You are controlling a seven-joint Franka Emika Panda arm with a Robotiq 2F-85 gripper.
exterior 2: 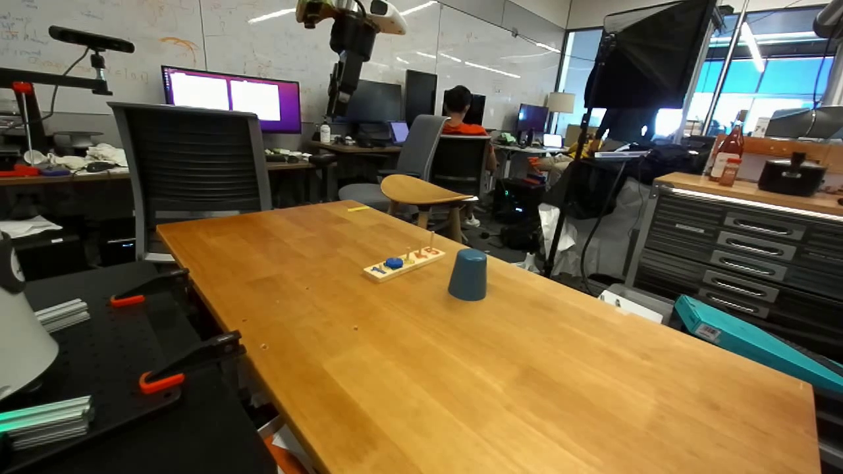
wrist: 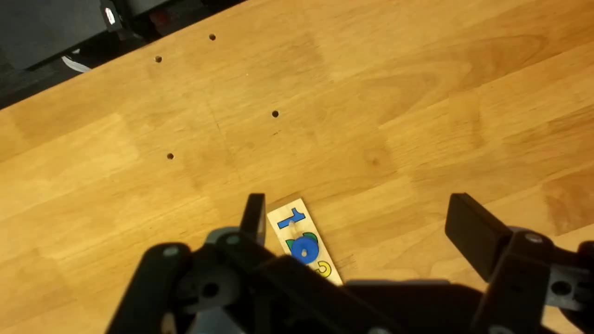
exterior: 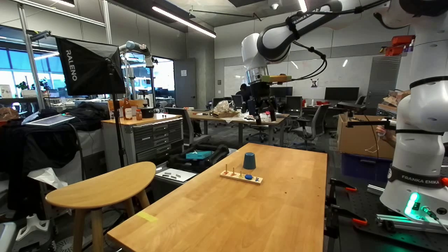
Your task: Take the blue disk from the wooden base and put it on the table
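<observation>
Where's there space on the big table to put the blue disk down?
There's bare table between the wooden base and the yellow tape, and more between the wooden base and the orange-tipped clamps. It's crowded where the blue cup stands close to the wooden base.

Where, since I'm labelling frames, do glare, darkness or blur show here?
In an exterior view, white streaks glare on the whiteboard; in an exterior view, a ceiling lamp is overexposed; in the wrist view, the open jaws look dark and soft, the blue disk sharper.
</observation>
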